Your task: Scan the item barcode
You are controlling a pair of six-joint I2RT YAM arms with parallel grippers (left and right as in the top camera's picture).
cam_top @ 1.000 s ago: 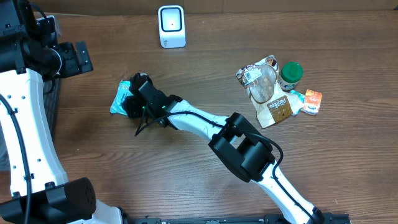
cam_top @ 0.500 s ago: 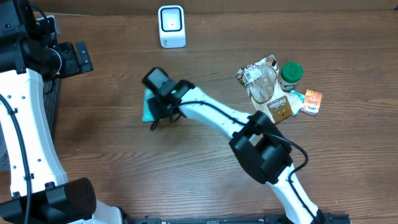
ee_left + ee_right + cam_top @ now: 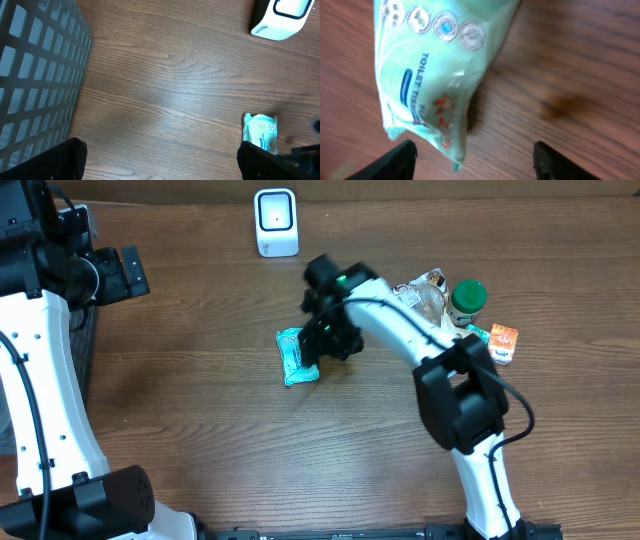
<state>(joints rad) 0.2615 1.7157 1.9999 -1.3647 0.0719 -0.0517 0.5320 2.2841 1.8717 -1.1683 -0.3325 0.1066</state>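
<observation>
Stretching across every view is a brown wood-grain desk [image 3: 180,440], matte, with a pale tan band along its far edge in the overhead view. A white scanner [image 3: 275,222] with a pale face in a dark outline stands upright near that far edge. At the left side, the left wrist view shows a grey basket [image 3: 35,75] with walls of open grid; what it holds cannot be made out through the bars. Toward the right of the desk sits a tight cluster: a jar [image 3: 467,300] with a green lid, a bag [image 3: 420,305] with a clear window touching it, with a brown label on the bag's front, and an orange packet [image 3: 503,342] beside the bag. The jar's contents cannot be told. The mint-green tissue pack [image 3: 297,356] lies flat on the desk near the middle, well apart from the scanner and to the left of the cluster; the right wrist view reads "TOILET TISS" on its face, and no barcode shows on that side. The right hand [image 3: 475,150] hangs just over the pack's near end with its fingers [image 3: 400,160] spread wide, pinching nothing. The left hand [image 3: 161,152] is off at the left by the basket, its fingers spread fully with only bare desk between them.
</observation>
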